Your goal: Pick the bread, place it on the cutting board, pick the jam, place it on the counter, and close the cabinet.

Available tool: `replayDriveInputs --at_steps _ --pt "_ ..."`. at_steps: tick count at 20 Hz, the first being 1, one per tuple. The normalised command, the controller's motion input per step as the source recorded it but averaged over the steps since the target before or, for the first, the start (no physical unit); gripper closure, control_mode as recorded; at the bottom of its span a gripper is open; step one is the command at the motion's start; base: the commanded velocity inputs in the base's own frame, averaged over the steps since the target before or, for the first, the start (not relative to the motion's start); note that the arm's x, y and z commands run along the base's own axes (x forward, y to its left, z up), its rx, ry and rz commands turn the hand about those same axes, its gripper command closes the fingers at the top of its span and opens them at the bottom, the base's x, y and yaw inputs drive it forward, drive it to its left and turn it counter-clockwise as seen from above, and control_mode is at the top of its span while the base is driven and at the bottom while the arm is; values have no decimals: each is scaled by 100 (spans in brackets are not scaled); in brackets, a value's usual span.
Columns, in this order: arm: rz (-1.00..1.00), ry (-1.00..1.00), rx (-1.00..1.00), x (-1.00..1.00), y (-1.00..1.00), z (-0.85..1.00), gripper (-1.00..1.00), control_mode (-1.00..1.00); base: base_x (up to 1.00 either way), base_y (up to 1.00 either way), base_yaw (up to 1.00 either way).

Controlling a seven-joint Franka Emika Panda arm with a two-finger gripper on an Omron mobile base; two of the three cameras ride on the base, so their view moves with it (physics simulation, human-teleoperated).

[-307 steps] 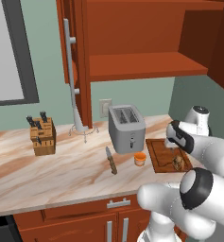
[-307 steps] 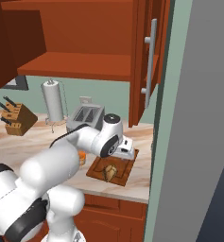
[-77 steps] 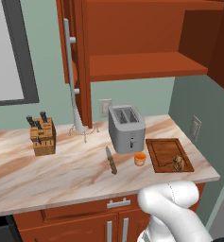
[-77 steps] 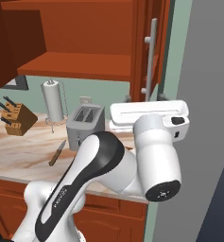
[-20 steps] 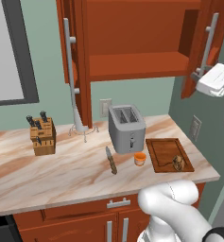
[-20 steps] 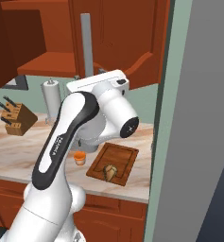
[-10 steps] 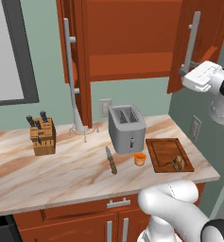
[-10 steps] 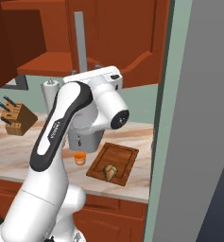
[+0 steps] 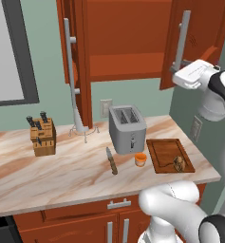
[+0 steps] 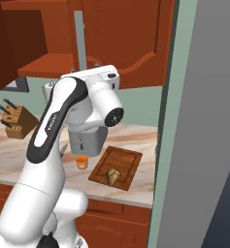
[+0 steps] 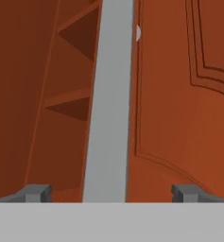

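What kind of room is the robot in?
It looks like a kitchen. There is a toaster on a stone counter, a knife block, a wooden cutting board and a wall cabinet up above.

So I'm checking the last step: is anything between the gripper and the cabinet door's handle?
Nothing visible stands between them. In the hand view the gripper is open, with the silver handle of the cabinet door running up between its fingertips. The fingers don't touch it yet.
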Motion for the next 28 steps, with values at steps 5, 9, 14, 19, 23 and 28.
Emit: replayDriveInputs --at_steps 5,9,14,19,23,28 --pt "-1 0 0 32 30 0 -100 -100 0 0 0" --pt "0 0 0 35 21 0 -100 -100 0 0 0" --pt "0 0 0 23 27 0 -100 -100 0 0 0" --pt "0 0 0 15 32 0 -100 -100 0 0 0" --pt "0 0 0 26 18 0 -100 -100 0 0 0" --pt "-6 0 0 21 0 0 -100 -100 0 0 0"
